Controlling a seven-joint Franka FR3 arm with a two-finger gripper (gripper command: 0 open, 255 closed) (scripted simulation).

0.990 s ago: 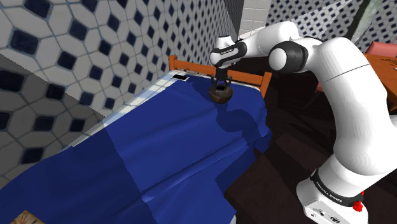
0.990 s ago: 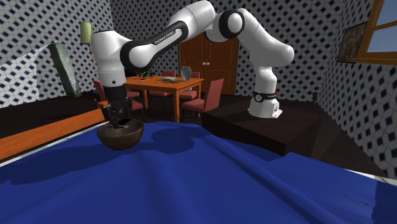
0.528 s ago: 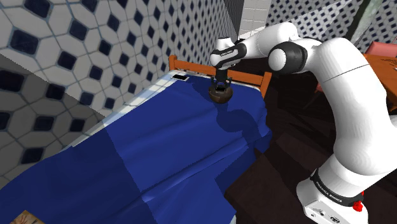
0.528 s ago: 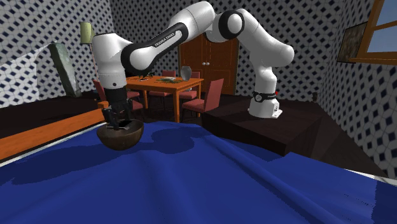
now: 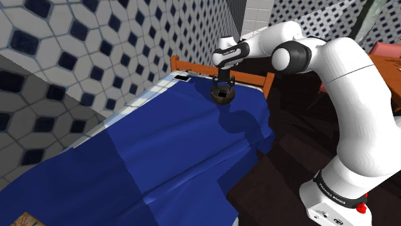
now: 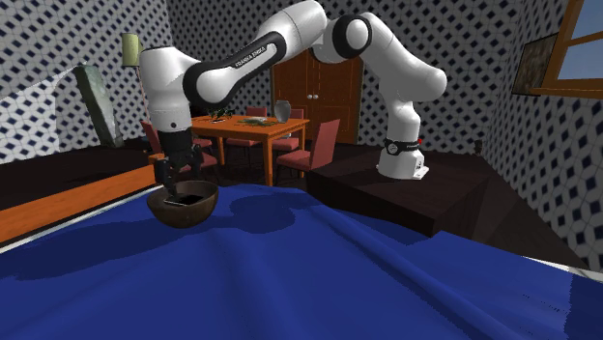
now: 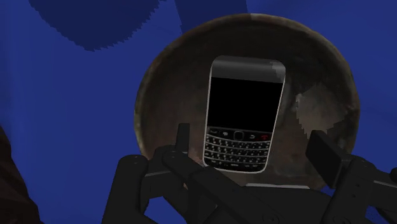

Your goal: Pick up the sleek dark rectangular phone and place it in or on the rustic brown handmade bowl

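Phone: you have one phone [image 7: 243, 114], dark with a silver edge. It lies face up inside the bowl, black screen and small keypad showing, the keypad end nearer the gripper.
Phone, second exterior view: you see it [image 6: 188, 201] as a flat slab resting in the hollow, below the rim.
Bowl: one bowl [image 7: 318, 83], brown with a mottled inside. It stands upright on the bed [image 5: 180, 147].
Bowl's place: you find it [image 5: 222, 95] near the far end of the blue cover, just beside the orange wooden rail [image 5: 193, 67].
Gripper: one gripper [image 7: 253, 145], black. Its two fingers [image 7: 321, 156] stand apart on either side of the phone and touch neither the phone nor each other.
Gripper's height: it [image 6: 179, 172] hangs straight over the bowl [image 6: 184, 214], fingertips about at the rim.
Arm: one white arm, reaching from its stand across to the bed's end.
Bed: one, under a rumpled blue cover.
Room behind: one orange table [image 6: 242, 127] with one vase [image 6: 281, 109] on it. Red chairs stand around it, too overlapped for you to count. One brown door [image 6: 314, 92].
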